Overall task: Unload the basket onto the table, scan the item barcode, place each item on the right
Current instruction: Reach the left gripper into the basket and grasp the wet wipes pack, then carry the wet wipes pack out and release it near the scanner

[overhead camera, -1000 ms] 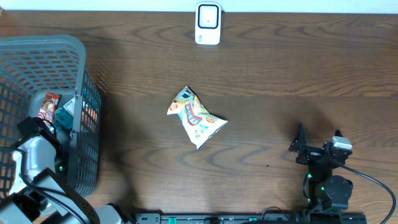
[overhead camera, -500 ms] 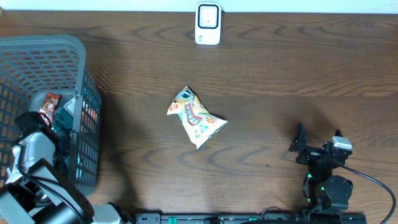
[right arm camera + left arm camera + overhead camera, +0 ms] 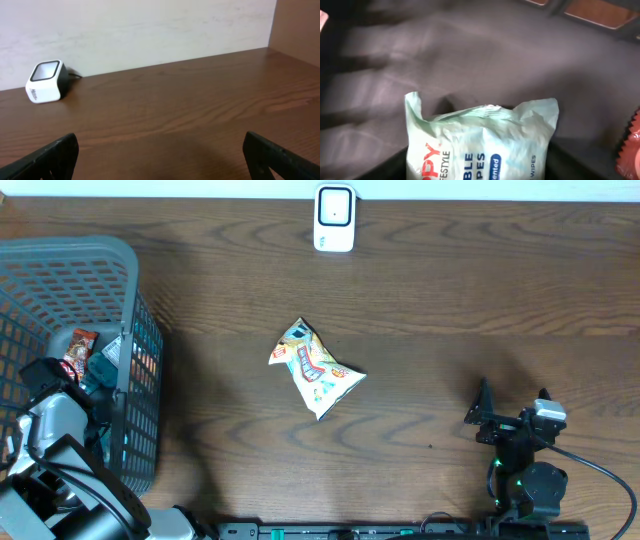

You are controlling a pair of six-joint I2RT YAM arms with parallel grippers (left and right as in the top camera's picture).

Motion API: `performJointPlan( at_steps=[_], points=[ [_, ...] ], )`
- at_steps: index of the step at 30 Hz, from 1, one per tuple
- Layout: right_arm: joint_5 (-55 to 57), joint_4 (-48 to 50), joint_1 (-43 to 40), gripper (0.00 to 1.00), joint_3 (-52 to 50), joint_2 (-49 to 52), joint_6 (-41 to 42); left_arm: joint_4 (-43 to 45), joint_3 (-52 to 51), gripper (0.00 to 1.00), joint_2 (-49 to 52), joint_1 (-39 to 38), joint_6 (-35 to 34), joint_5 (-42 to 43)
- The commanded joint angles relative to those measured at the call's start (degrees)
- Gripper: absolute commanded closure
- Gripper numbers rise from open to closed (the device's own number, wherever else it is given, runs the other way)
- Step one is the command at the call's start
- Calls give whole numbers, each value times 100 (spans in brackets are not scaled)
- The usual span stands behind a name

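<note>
Left claw down in grey basket, at wipes pack.
Can't tell claw width; wipes pack right at it, red packet just beside, both in basket. Snack bag farther out on table, scanner beyond. Right claw wide, empty.

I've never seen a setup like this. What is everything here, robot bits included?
table: one, dark brown wood, under everything.
basket: one, grey mesh, left edge of the table.
wipes pack: one, pale green, inside the basket, close to the left wrist camera.
red packet: one, red, in the basket beside the wipes pack.
snack bag: one, colourful, lying mid-table.
barcode scanner: one, white, far edge of the table.
left tool: one, black and grey, in the basket; opening unclear.
right tool: one, black, table's near right, open, empty.
</note>
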Motion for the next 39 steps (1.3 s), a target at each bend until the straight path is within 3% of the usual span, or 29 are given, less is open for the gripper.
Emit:
performJointPlan(
  at_steps=[1, 3, 8, 10, 14, 17, 21, 24, 28, 31, 36, 39],
  points=[
    [24, -20, -33, 1, -4, -22, -63, -295, -498, 59, 603, 2, 431, 1169],
    [26, -20, -33, 1, -4, -22, -63, -299, -361, 71, 522, 9, 758, 1285],
    [26, -20, -33, 1, -4, -22, -63, -1139, 579, 71, -107, 9, 1152, 1333],
    [24, -20, -33, 1, -4, -22, -63, -1843, 1401, 71, -710, 9, 1156, 1364],
    [26, -20, -33, 1, -4, -22, -63, -2308, 2426, 71, -1580, 9, 1469, 1963],
    [26, -20, -33, 1, -4, -22, -63, -2319, 2846, 71, -2223, 7, 1405, 2365],
    [26, -20, -33, 1, -4, -22, -63, -1707, 2977, 71, -3418, -83, 1331, 3821],
    [24, -20, -33, 1, -4, -22, -63, -1405, 2977, 71, -3718, -457, 1335, 4483],
    [26, -20, -33, 1, -4, -22, -63, -1161, 2975, 71, -3759, -1991, 1342, 4614],
    [24, -20, -33, 1, -4, -22, -63, -962, 2975, 71, -3449, -3327, 1342, 4009],
    [24, -20, -33, 1, -4, -22, -63, -420, 2975, 71, -2264, -5624, 1344, 2874],
    [26, -20, -33, 1, -4, -22, -63, 254, 2975, 70, -986, -6741, 1346, 2524]
  ],
)
